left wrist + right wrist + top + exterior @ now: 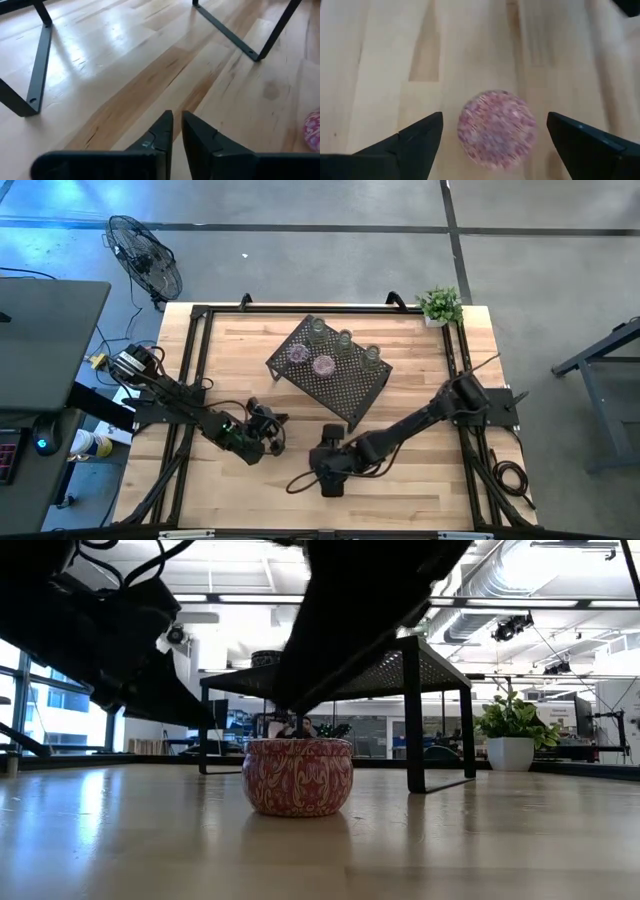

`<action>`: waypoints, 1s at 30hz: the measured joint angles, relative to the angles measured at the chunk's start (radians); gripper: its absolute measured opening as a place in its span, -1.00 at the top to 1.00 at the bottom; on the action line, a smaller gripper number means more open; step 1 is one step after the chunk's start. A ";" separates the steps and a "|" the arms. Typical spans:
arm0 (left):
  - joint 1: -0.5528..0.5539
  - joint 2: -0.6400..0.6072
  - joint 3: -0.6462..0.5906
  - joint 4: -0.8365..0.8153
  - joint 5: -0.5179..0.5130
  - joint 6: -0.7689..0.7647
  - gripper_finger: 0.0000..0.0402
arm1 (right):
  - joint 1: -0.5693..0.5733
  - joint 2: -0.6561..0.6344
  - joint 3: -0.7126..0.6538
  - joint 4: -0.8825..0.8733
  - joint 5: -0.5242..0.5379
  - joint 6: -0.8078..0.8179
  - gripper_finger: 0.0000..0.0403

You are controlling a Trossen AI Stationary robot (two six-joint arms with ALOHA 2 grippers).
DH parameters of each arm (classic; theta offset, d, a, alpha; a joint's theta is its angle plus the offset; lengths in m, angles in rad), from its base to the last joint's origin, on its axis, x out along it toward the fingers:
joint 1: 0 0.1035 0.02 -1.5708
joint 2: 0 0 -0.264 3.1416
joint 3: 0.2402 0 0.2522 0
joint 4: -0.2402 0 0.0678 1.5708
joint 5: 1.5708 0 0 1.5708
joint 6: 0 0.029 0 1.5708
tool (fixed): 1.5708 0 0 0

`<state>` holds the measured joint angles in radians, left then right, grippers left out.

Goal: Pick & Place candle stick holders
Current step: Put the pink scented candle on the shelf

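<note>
You see six candle stick holders: five (pixel 322 364) on the one black rack (pixel 345 395) and one (pixel 298 776) on the table. You also see one potted plant (pixel 440 305).

An open industrial lab: polished concrete floor (pixel 330 260), exposed ceiling ducts (pixel 500 580), a wooden worktop (pixel 250 360) with robot arms.

Glossy wooden table (pixel 500 840), perforated metal rack (pixel 345 385)
</note>
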<state>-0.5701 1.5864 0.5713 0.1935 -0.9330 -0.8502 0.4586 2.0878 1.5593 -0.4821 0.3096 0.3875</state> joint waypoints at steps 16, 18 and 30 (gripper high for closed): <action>0.000 0.000 0.000 0.028 0.022 0.007 0.80 | -0.027 0.056 -0.003 0.032 -0.038 -0.026 -0.74; 0.000 0.000 0.000 0.027 0.023 0.007 0.80 | -0.028 0.065 -0.003 0.024 -0.043 -0.026 -0.73; 0.000 0.000 0.001 0.023 0.025 0.007 0.80 | -0.034 0.082 -0.005 0.015 -0.082 -0.022 -0.56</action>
<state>-0.5701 1.5867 0.5720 0.2161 -0.9085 -0.8433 0.4248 2.1696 1.5547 -0.4675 0.2279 0.3651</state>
